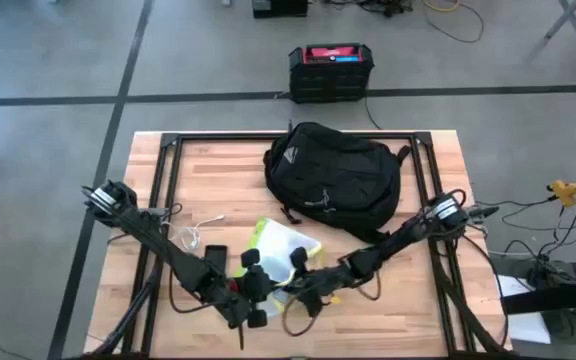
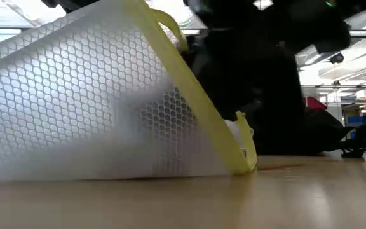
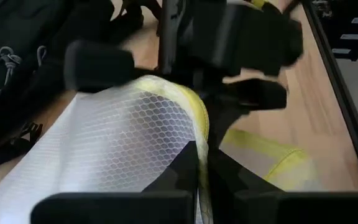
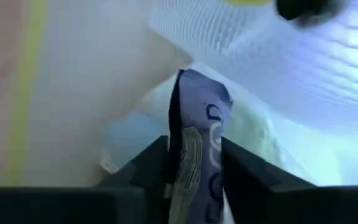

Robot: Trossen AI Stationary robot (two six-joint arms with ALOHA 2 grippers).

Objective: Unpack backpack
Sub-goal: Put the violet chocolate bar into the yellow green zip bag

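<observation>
Two dark arms meet over the near part of the wooden counter (image 1: 428,310), both at a white mesh pouch (image 1: 286,250) with yellow edging. The left gripper (image 3: 199,163) has its fingers closed on the pouch's yellow edge, seen plainly in the left wrist view. The right gripper (image 4: 194,163) reaches inside the pouch, its fingers pinched on a thin blue-and-white packet (image 4: 197,149) standing on edge between them. The backpack (image 1: 333,178) lies at the far middle of the counter, black and rounded, its pale triangular logo (image 1: 289,154) facing up, apart from both grippers. A white cable (image 1: 196,228) lies near the left arm, and a black box with a red top (image 1: 331,70) stands on the floor beyond the counter.
</observation>
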